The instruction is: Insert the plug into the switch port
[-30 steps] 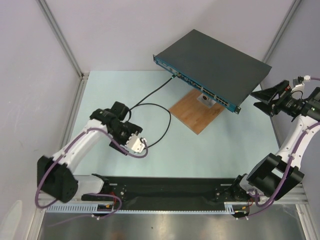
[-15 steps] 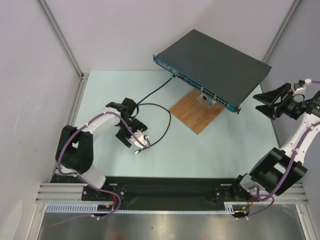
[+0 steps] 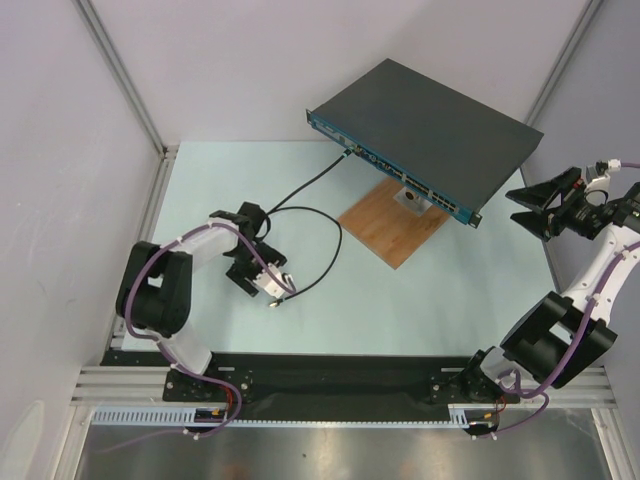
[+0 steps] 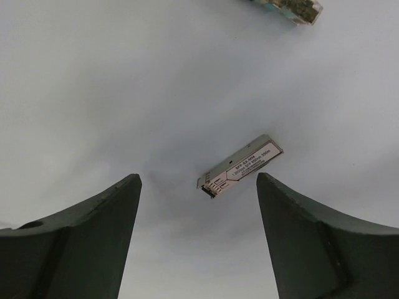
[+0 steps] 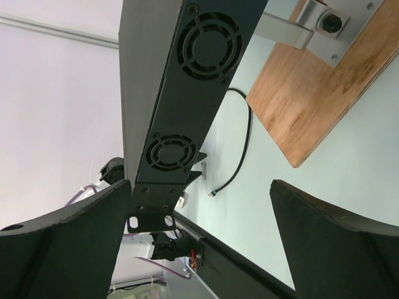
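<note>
On the pale bench [image 3: 440, 290] between plain lilac walls, the switch [image 3: 430, 120] sits at the back above a wooden board [image 3: 385, 225], the silver plug [image 4: 240, 165] lies flat, untouched, between the spread fingers of the low, folded left gripper [image 3: 268, 288], and the raised right gripper [image 3: 512, 205] gapes beside the switch's end

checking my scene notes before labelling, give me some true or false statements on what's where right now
1. The left end effector is open, with the metal plug lying on the table between its fingers. True.
2. The right end effector grips the black cable. False: it is open and empty, beside the switch.
3. The black cable runs into the switch's blue front. True.
4. The wooden board lies on top of the switch. False: it lies under it.
</note>
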`<state>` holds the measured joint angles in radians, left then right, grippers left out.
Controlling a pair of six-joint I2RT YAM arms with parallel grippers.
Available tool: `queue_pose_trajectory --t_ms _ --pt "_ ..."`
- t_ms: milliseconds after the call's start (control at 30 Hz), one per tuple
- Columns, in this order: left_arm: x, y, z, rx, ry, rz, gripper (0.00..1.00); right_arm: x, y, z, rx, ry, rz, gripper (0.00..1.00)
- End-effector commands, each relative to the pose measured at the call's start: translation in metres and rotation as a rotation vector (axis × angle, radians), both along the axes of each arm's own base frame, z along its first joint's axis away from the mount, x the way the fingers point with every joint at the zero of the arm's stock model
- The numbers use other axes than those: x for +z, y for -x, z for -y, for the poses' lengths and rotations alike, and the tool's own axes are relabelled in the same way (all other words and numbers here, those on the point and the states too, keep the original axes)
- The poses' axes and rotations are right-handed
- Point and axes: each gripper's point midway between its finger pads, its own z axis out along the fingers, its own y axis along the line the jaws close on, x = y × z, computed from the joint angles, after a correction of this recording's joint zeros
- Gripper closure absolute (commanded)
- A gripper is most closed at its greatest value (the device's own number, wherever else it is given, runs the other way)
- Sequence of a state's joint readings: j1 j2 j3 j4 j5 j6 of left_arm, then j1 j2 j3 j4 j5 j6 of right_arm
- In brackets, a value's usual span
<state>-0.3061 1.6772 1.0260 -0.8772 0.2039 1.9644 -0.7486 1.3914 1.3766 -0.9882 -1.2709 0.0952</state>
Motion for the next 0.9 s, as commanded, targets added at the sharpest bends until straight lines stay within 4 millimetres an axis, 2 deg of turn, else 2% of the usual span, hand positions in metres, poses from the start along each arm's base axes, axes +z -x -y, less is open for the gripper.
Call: queue_pose_trajectory --t_ms 0,100,133,200,233,300,400,433,467,500,600,700,767,800,867 --pt "-0.008 -0.005 0.005 -0.131 0.019 0.018 0.21 0.007 0.0 0.002 0.0 0.026 0.022 0.0" --pt "-0.014 -0.009 0.005 -0.105 0.012 0.006 0.35 0.007 0.0 0.003 -0.003 0.035 0.022 0.0" --pt "-0.014 -0.011 0.006 -0.089 0.014 0.003 0.44 0.008 0.0 0.002 0.0 0.032 0.025 0.0" --pt "-0.016 -0.01 0.005 -0.081 0.007 -0.011 0.51 0.009 0.0 0.002 0.001 0.034 0.031 0.0" --pt "-0.015 -0.011 0.005 -0.078 0.009 -0.01 0.58 0.009 0.001 0.002 0.002 0.03 0.031 0.0" --pt "-0.012 -0.01 0.009 -0.056 0.031 -0.019 0.65 0.01 0.0 0.002 0.001 0.032 0.036 0.0" --pt "-0.008 -0.006 0.019 -0.018 0.061 -0.034 0.81 0.015 0.0 0.001 0.003 0.037 0.051 0.0" --pt "-0.005 -0.004 0.021 0.019 0.066 -0.046 0.91 0.018 0.001 0.0 0.0 0.037 0.056 0.0" --pt "-0.003 0.001 0.022 0.036 0.07 -0.064 0.95 0.021 0.0 0.001 -0.002 0.047 0.07 0.0" --pt "0.005 0.002 0.028 0.071 0.099 -0.064 0.99 0.024 0.0 0.001 -0.003 0.051 0.078 0.0" --pt "0.025 0.009 0.046 0.145 0.185 -0.077 1.0 0.036 0.001 -0.001 -0.008 0.073 0.107 0.0" --pt "0.068 0.009 0.065 0.245 0.284 -0.05 1.0 0.048 0.002 -0.001 -0.021 0.092 0.126 0.0" --pt "0.1 0.02 0.082 0.286 0.356 -0.06 1.0 0.06 0.003 -0.004 -0.029 0.105 0.148 0.0" --pt "0.118 0.02 0.089 0.365 0.387 -0.066 1.0 0.065 0.004 -0.004 -0.033 0.105 0.158 0.0" --pt "0.143 0.038 0.105 0.374 0.423 -0.083 1.0 0.074 0.005 -0.007 -0.04 0.086 0.171 0.0"
